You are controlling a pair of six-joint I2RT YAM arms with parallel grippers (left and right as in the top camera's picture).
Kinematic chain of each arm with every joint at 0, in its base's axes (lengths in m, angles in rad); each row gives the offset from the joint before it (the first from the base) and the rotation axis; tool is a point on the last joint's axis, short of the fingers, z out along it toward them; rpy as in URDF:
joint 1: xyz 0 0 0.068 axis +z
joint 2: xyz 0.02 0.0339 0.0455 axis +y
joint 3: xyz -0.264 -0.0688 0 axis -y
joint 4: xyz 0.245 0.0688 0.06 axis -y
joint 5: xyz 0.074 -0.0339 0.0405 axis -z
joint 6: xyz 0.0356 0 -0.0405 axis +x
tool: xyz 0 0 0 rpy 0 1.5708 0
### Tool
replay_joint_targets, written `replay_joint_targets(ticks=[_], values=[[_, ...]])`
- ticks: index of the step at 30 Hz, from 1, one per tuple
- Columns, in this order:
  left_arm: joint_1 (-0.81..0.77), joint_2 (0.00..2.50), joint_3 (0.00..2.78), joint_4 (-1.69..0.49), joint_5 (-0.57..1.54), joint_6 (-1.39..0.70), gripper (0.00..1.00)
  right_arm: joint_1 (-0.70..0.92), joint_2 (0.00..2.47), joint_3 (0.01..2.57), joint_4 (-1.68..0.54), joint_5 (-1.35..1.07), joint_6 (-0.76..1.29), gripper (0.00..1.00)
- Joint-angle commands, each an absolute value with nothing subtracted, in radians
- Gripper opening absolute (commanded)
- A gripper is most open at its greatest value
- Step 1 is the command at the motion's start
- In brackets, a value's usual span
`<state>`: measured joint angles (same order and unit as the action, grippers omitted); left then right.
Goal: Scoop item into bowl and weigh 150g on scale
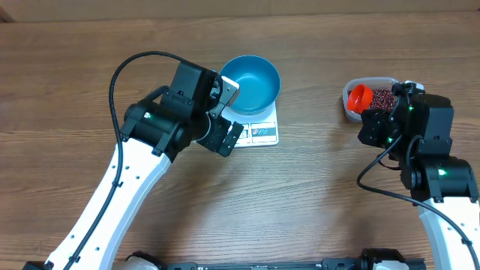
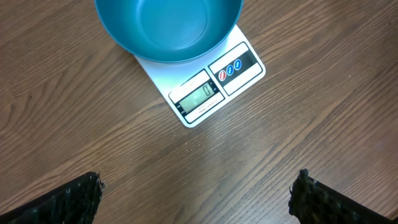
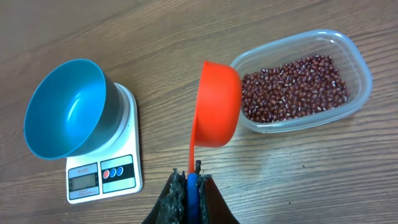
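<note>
My right tool (image 3: 189, 182) clamped on the orange scoop (image 3: 219, 106) handle, axis straight ahead; beans (image 3: 292, 87) lie just right of its cup; left tool (image 2: 198, 185) wide open, empty.

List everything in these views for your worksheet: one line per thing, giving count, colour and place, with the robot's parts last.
bowl: one, bright blue, empty, on the scale
scale: one, white, on the table
beans: many, dark red-brown, in the tub
tub: one, clear plastic, on the table right of the scale
scoop: one, orange-red, held by its handle at the tub
table: one, brown wood, under everything
left gripper: one, black, open, empty, by the scale
right gripper: one, black, shut on the scoop's handle
</note>
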<state>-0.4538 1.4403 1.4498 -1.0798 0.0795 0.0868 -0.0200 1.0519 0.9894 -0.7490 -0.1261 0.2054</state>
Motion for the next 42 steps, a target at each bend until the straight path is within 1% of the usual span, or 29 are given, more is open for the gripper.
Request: replay_joint_targets(ticks=[1, 7, 11, 14, 17, 28, 36, 42], values=[[-0.453, 1.449, 1.438, -1.070, 0.094, 0.109, 1.00, -0.023, 1.045, 1.022, -0.744, -0.120, 0.142, 0.03], [-0.453, 1.451, 1.438, -1.069, 0.094, 0.109, 1.00, -0.023, 1.126, 1.180, -0.860, -0.030, 0.014, 0.03], [-0.453, 1.451, 1.438, -1.069, 0.094, 0.109, 1.00, -0.023, 1.296, 1.336, -0.997, 0.085, -0.089, 0.03], [-0.453, 1.451, 1.438, -1.069, 0.094, 0.109, 1.00, -0.023, 1.433, 1.439, -1.093, 0.207, -0.089, 0.03], [-0.453, 1.451, 1.438, -1.069, 0.094, 0.109, 1.00, -0.023, 1.535, 1.506, -1.140, 0.236, -0.123, 0.03], [-0.453, 1.451, 1.438, -1.069, 0.094, 0.109, 1.00, -0.023, 1.746, 1.518, -1.059, 0.456, -0.133, 0.03], [-0.453, 1.451, 1.438, -1.069, 0.094, 0.109, 1.00, -0.023, 1.832, 1.518, -1.008, 0.453, -0.144, 0.03], [-0.453, 1.451, 1.438, -1.069, 0.094, 0.109, 1.00, -0.023, 1.868, 1.510, -1.007, 0.376, -0.200, 0.03]])
